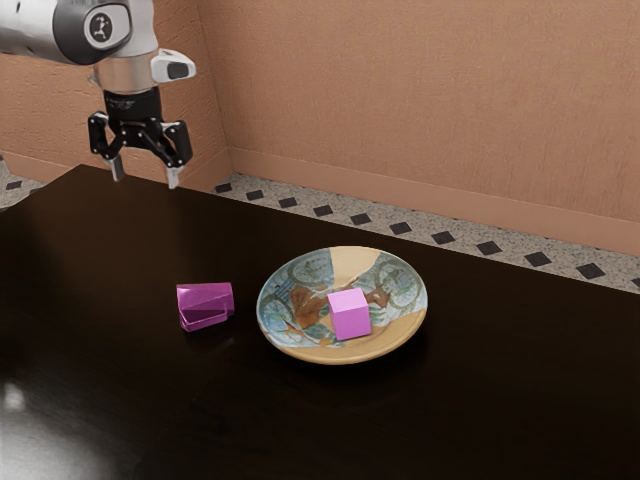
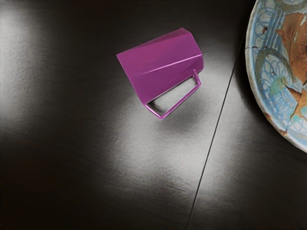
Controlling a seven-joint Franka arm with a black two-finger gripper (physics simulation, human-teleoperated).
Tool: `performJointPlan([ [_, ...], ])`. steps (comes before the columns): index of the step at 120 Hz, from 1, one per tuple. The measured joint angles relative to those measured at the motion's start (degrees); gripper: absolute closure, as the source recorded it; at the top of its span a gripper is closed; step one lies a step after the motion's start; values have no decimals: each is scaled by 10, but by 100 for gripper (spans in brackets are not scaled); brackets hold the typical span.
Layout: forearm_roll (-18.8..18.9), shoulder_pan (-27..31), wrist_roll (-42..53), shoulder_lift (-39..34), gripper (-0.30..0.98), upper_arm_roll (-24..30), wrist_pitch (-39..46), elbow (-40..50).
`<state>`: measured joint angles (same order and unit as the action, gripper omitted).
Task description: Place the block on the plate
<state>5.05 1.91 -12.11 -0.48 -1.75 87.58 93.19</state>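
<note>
Gripper (image 1: 145, 182) raised well apart from the plate (image 1: 403, 328), fingers spread wide, gripping nothing. On that plate sits the pink block (image 1: 350, 315), resting flat, one side face toward the exterior camera, its cube shape giving no clear long axis. Near the plate, a purple mug (image 2: 163, 60) lies on its side, contents hidden

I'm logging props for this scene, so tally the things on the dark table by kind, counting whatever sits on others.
Plates: 1, round blue-and-tan patterned plate
Blocks: 1, pink cube-shaped block, on the plate
Mugs: 1, glossy purple faceted mug
Total: 3
</note>
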Motion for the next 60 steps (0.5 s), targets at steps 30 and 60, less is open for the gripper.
performJointPlan([
  [30,2,-6,32,0,0,0,3,0],
  [60,2,-20,53,0,0,0,4,0],
])
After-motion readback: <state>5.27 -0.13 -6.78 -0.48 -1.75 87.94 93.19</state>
